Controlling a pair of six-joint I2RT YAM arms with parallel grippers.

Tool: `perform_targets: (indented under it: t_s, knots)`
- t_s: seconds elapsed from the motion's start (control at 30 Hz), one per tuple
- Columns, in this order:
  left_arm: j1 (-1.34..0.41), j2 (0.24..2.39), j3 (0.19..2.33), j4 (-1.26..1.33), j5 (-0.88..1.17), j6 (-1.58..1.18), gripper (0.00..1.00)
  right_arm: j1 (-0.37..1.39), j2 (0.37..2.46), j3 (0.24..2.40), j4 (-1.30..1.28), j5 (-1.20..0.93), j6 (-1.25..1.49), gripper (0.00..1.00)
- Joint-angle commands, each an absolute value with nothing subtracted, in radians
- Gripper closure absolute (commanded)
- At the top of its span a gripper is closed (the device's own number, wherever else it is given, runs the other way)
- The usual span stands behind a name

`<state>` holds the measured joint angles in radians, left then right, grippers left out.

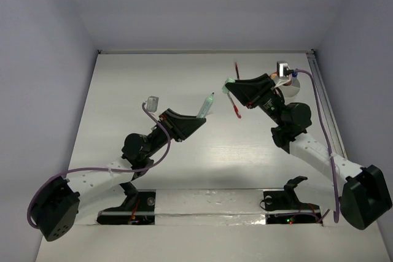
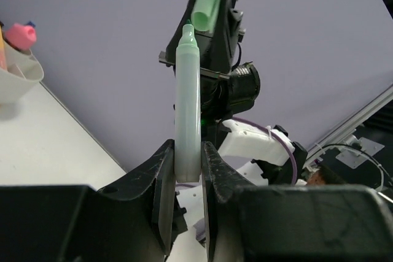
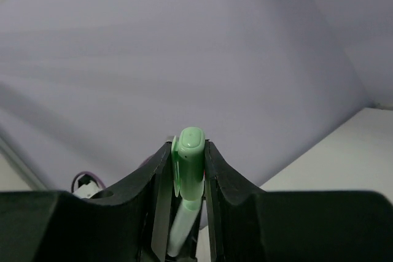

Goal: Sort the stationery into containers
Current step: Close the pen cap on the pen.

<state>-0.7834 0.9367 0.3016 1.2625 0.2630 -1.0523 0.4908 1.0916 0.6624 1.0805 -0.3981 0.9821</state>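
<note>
Stationery partly sorted, we reckon: small white round cup (image 2: 18,81) holds a pink-topped item (image 2: 20,35). Left pincer (image 2: 187,164) grips the pale-green marker body (image 2: 187,102) mid-air, right pincer (image 3: 187,167) clamps its green cap (image 3: 190,148). We see a thin red pen (image 1: 236,107) outside the cup, unsorted.

A white cup (image 1: 292,88) and a red pen (image 1: 236,109) are seen on the white table (image 1: 153,72).
</note>
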Motion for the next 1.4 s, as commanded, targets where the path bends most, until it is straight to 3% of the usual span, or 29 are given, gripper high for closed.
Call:
perform_targets:
  t_s: [0.0,0.37,1.37]
  knots:
    - [-0.778,0.950,0.328,1.454,0.295,-1.127,1.00,0.548,1.130,0.710,1.244,-0.373,1.006,1.00]
    - [-0.778,0.908,0.327,1.427,0.291,-1.108,1.00,0.644,1.203,0.747,1.279,-0.347,0.966,1.00]
    - [-0.778,0.887,0.308,1.419,0.299,-1.104,1.00,0.644,1.241,0.772,1.296,-0.337,0.962,1.00]
